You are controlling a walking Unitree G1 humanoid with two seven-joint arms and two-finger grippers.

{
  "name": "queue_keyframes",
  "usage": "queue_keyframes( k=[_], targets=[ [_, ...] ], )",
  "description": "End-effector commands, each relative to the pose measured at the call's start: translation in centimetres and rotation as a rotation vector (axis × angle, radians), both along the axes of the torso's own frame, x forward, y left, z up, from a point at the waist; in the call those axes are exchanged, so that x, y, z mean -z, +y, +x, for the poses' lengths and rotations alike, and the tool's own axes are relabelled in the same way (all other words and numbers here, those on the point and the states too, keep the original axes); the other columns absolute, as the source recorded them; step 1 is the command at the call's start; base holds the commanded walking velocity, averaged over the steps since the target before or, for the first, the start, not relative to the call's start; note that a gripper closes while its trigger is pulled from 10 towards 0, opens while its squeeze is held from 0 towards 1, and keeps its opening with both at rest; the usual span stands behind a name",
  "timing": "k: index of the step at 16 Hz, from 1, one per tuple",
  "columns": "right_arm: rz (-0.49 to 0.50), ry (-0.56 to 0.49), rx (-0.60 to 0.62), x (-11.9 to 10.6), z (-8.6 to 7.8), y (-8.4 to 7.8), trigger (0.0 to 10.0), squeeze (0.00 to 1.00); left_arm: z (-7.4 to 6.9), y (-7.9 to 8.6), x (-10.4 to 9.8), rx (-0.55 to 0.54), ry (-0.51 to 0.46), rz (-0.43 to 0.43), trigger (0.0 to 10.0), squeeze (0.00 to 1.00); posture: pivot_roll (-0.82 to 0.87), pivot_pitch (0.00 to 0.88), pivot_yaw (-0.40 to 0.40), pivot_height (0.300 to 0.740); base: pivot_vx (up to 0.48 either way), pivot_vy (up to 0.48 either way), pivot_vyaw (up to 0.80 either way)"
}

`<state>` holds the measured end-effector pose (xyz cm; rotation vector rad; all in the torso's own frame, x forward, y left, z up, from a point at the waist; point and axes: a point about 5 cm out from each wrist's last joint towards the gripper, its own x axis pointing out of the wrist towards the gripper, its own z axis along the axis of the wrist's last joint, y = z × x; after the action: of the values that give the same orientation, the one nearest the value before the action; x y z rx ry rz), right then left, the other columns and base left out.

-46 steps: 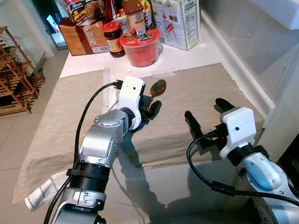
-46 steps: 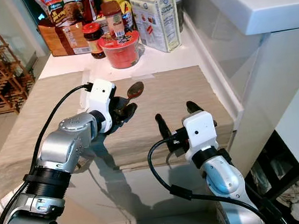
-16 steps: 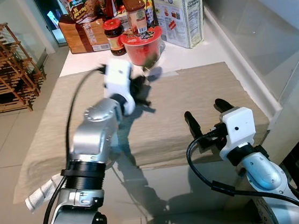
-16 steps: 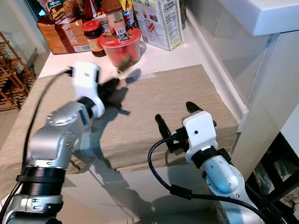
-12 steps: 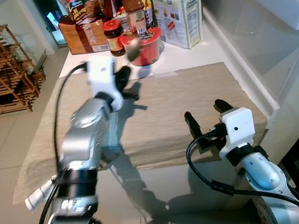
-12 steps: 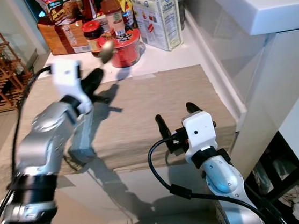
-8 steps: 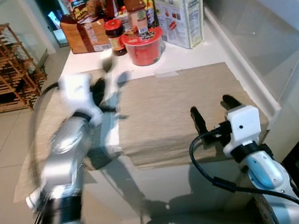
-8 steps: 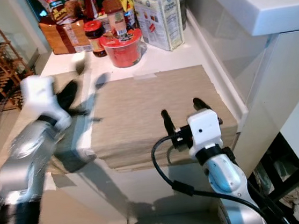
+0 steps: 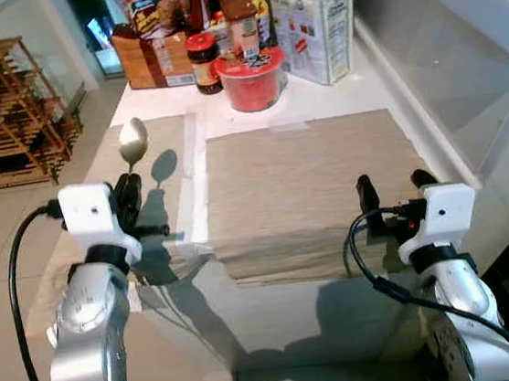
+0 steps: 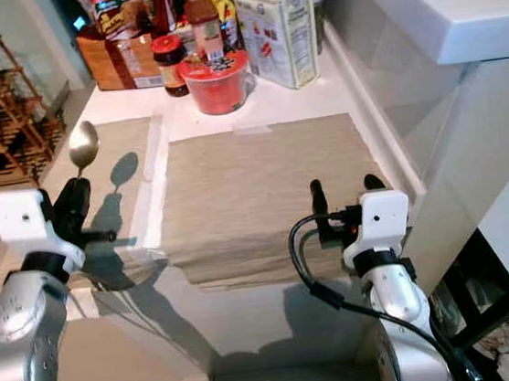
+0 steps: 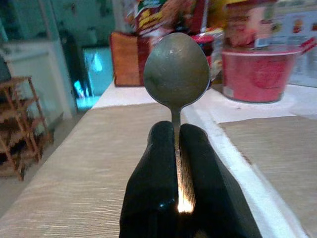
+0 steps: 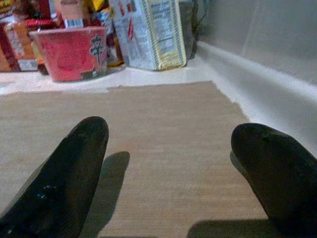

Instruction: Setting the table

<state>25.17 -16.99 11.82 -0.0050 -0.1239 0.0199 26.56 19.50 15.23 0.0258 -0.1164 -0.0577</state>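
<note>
While the left gripper (image 11: 177, 163) pinches a spoon (image 11: 176, 69), the right gripper (image 12: 173, 163) gapes wide.

Beige woven placemats (image 9: 308, 180) on a white table (image 9: 318, 100) — a dull silver spoon (image 9: 132, 141) at left, a red noodle cup (image 9: 250, 79) and black gripper fingers (image 12: 69, 163).

Surface: white table (image 9: 327, 99).
Mats: two beige placemats (image 9: 309, 184), side by side.
Far edge: red noodle cup (image 9: 251, 79), jars, white carton (image 9: 313, 20), boxes.
</note>
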Motion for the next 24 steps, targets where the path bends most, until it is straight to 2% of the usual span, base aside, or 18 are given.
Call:
queue_keyframes(
  k=[1, 3, 5, 8, 17, 24],
  targets=[
    [0.004, -0.018, -0.001, -0.2, 0.4, 0.3, 10.0, 0.00, -0.3, -0.9, -0.1, 0.026, -0.008, -0.016, 0.0, 0.00, -0.13, 0.000, 0.088, 0.740, 0.000, 0.000, 0.00],
    [-0.029, -0.032, -0.050, -0.4, 0.6, 1.1, 10.0, 0.00, -0.2, -1.9, 1.2, 0.047, 0.086, -0.126, 0.0, 0.00, -0.13, 0.000, 0.080, 0.740, 0.000, 0.000, 0.00],
    [-0.044, -0.033, -0.078, -0.4, 0.8, 1.3, 10.0, 0.00, 0.1, -2.6, 1.6, 0.071, 0.120, -0.171, 0.0, 0.00, -0.12, 0.000, 0.073, 0.740, 0.000, 0.000, 0.00],
    [-0.045, -0.020, -0.095, -0.2, 1.2, 1.4, 10.0, 0.00, 0.5, -3.2, 1.2, 0.080, 0.110, -0.177, 0.0, 0.00, -0.11, 0.000, 0.064, 0.740, 0.000, 0.000, 0.00],
    [-0.055, 0.001, -0.111, 0.3, 1.2, 1.4, 10.0, 0.00, 1.1, -2.7, 0.6, 0.075, 0.098, -0.171, 0.0, 0.00, -0.12, 0.000, 0.062, 0.740, -0.304, 0.000, 0.00],
    [-0.069, 0.008, -0.111, 0.4, 1.2, 1.2, 10.0, 0.00, 1.5, -3.3, 0.3, 0.113, 0.081, -0.177, 0.0, 0.00, -0.14, 0.000, 0.067, 0.740, 0.000, 0.000, 0.00]
  ],
)
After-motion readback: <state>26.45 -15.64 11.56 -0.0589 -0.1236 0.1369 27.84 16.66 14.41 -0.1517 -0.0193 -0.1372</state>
